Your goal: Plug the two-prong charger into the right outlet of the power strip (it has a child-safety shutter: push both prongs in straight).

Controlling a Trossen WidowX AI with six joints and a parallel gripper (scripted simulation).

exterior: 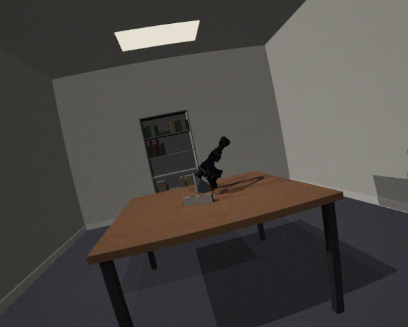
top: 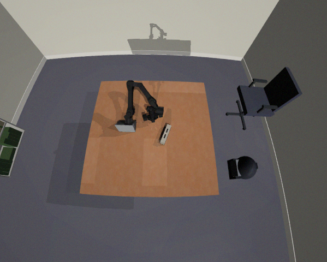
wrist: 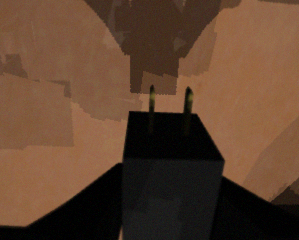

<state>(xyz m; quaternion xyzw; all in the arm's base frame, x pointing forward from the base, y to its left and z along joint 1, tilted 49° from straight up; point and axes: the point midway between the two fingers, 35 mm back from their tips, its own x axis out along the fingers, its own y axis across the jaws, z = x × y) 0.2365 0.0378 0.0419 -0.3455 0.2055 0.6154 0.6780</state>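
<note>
My gripper [top: 150, 114] [exterior: 214, 184] [wrist: 160, 173] is shut on the dark charger [wrist: 169, 200], with one finger at each side of its body. Its two brass prongs point away from the gripper, toward the top of the wrist view, with table surface behind them. The charger cannot be made out in the top and exterior views, and its height above the table is hard to tell. The white power strip [top: 163, 141] [exterior: 198, 201] lies on the table apart from the gripper, at a slant, with two dark outlets on top in the top view. It is not seen in the wrist view.
The arm's base stands on a pale grey block [top: 125, 128] [exterior: 202, 186] on the wooden table [top: 185, 169] [exterior: 154, 225]. An office chair [top: 255, 100] and a dark round object [top: 247, 167] are beyond the table's right edge in the top view. Shelves stand by the wall.
</note>
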